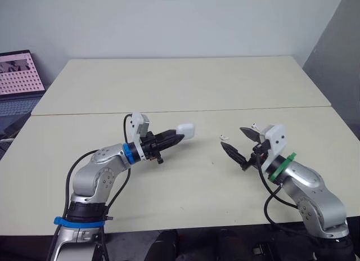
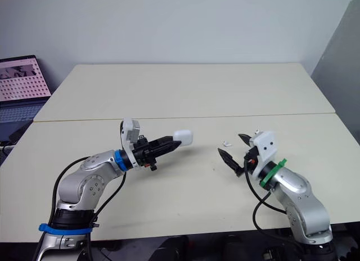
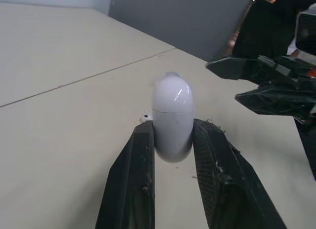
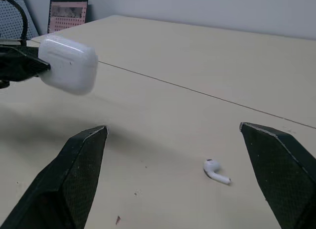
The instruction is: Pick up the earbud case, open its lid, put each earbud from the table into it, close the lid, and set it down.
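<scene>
Far table [image 1: 180, 86]: open surface, free passage across its width.
Middle gap: earbud case [image 1: 185, 130] held off the surface in the left gripper [image 1: 178, 138], with room beneath it.
Right gripper [image 1: 231, 136] mouth: fingers spread wide, earbud [image 1: 224, 137] lying just before them.
Second earbud [image 1: 255, 125]: just beside its far finger.
Laptop [image 1: 19, 75]: far left, off the table.

This looks like a plain office or lab room. Two pale cream desks [image 1: 169, 86] stand pushed together, and their seam [image 1: 180, 111] runs across beyond both the left gripper [image 1: 179, 138] and the right gripper [image 1: 232, 136]. A bare white wall [image 1: 169, 19] closes the far side. A dark grey wall panel [image 1: 337, 41] rises beyond the right gripper, out to its right. Well off to the left of the left gripper, past the desk's edge, an open laptop [image 1: 19, 75] shows a pink grid on its screen
</scene>
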`<action>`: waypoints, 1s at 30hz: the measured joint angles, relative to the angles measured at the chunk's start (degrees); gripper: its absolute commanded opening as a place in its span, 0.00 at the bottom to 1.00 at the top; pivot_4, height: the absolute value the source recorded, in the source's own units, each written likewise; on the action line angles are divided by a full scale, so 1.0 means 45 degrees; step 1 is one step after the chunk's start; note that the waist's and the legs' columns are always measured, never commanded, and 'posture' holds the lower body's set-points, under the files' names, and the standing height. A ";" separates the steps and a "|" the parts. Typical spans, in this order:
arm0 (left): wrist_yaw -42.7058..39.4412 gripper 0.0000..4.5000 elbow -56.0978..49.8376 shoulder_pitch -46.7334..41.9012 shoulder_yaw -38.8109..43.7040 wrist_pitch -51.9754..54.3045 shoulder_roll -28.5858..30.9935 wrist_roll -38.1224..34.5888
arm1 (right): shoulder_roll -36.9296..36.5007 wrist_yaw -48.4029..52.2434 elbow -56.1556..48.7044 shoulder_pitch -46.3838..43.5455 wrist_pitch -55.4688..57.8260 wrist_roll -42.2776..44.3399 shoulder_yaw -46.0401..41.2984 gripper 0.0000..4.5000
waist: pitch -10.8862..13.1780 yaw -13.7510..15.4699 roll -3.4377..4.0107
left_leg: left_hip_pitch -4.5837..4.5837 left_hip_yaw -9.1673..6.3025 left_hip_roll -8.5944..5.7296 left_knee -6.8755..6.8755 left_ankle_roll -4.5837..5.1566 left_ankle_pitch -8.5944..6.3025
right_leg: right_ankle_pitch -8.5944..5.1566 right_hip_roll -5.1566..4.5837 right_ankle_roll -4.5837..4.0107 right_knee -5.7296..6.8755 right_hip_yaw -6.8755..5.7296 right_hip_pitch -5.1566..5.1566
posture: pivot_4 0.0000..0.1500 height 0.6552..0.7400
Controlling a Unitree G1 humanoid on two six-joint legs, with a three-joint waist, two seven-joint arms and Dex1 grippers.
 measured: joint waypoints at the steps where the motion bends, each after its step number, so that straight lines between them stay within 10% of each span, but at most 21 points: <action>1: -0.0077 0.16 -0.0014 -0.0002 -0.0046 -0.0001 -0.0015 0.0000 | 0.0027 -0.0010 0.0124 -0.0199 0.0088 -0.0020 0.0098 0.99 | 0.0000 -0.0001 0.0000 | -0.0002 0.0001 0.0000 0.0000 0.0000 0.0000 | 0.0000 0.0000 0.0000 -0.0003 0.0000 -0.0001 | 1.00 1.00; 30: -0.0219 0.16 -0.0085 -0.0159 -0.0779 -0.0025 -0.0443 0.0063 | 0.0805 0.0386 0.0955 -0.2168 0.1280 0.0285 0.1338 0.99 | 0.0001 -0.0003 0.0002 | -0.0001 -0.0006 -0.0001 -0.0016 0.0000 0.0000 | 0.0002 0.0003 -0.0003 -0.0008 -0.0003 -0.0005 | 1.00 1.00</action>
